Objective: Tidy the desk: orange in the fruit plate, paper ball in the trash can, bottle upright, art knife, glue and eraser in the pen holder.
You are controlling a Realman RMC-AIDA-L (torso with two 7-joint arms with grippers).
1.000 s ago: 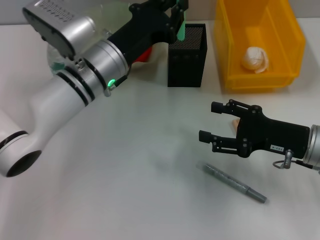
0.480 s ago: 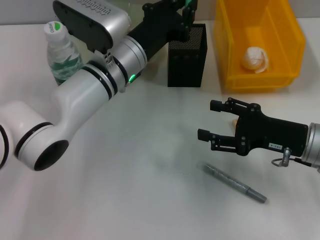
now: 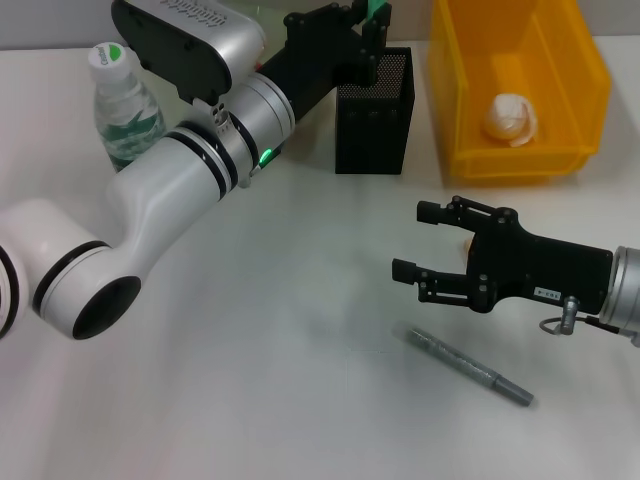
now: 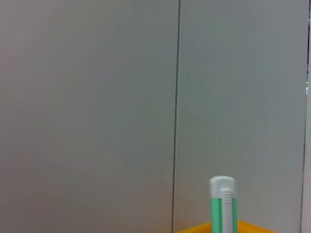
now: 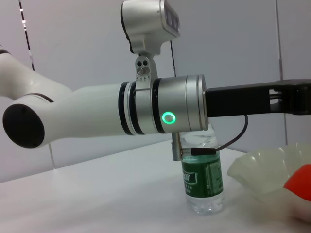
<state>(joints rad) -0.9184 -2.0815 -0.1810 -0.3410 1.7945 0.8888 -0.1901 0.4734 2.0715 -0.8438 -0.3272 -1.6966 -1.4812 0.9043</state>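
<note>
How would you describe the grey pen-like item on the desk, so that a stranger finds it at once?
Start from the yellow bin at the far right of the desk. Come toward the near edge, past the right gripper. The grey pen-like item lies flat just below it, alone: the only long thin thing on bare tabletop.

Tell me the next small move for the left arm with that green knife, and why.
Probably lower it straight down and then release. The left gripper holds the green art knife upright just above the open top of the black mesh pen holder, so it seems lined up but not yet inside. The right gripper hangs open over the table, well clear.
</note>
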